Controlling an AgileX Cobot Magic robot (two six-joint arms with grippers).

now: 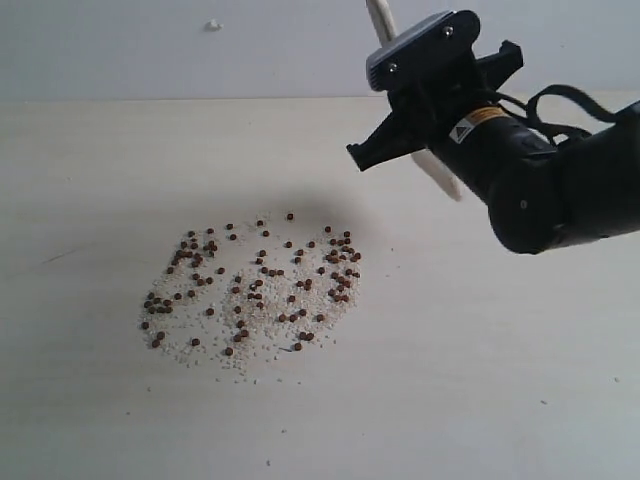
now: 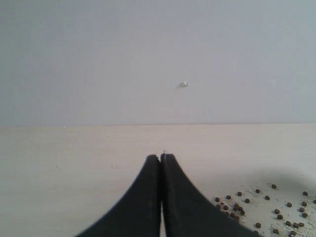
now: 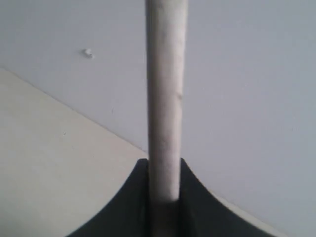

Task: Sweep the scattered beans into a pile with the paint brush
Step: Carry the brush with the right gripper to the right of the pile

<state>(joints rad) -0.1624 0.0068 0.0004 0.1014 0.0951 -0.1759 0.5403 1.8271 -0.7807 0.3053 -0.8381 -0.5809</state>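
While the small round reddish-brown beans (image 1: 260, 285) lie loosely scattered amid pale grit (image 1: 240, 350), the right gripper (image 1: 435, 100) hangs above and right of them, clamped on the pale wooden-handled paint brush (image 3: 165, 98). The left gripper (image 2: 160, 159), jaws pressed together, sits well away from the beans. Open pale tabletop (image 1: 100, 420) rings the beans up to its far edge.

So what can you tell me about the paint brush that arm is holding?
Only the handle of the paint brush shows: a pale, wood-like, smooth rounded stick, slightly scuffed. The right gripper is shut on it, jaws pressing both sides. It hangs tilted in the air above the table, off to the side of the scattered beans and touching none. Its bristles and metal band are out of sight.
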